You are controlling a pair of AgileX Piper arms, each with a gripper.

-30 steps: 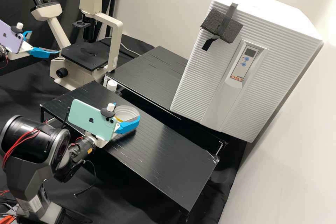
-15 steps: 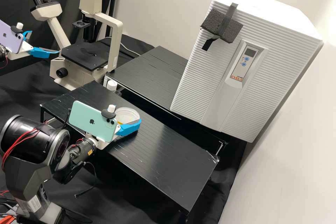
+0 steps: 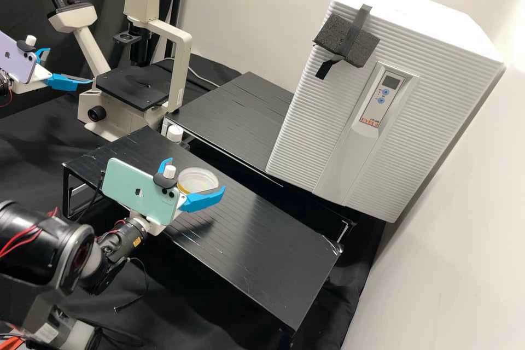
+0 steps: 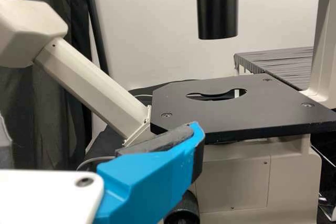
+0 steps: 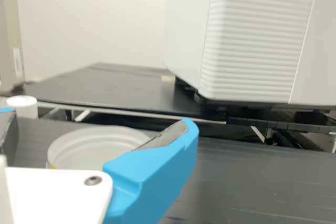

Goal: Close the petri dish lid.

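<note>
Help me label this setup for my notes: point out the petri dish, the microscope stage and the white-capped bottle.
Petri dish (image 3: pixel 198 179): high view, middle of its round top.
Microscope stage (image 4: pixel 231 118): left wrist view, flat black top.
White-capped bottle (image 5: pixel 23 107): right wrist view, its cap.

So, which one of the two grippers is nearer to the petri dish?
The right gripper, the one with the mint-green phone: it is open beside the petri dish, while the left gripper is by the microscope.

Light, perhaps from above, glares on the wall.
</note>
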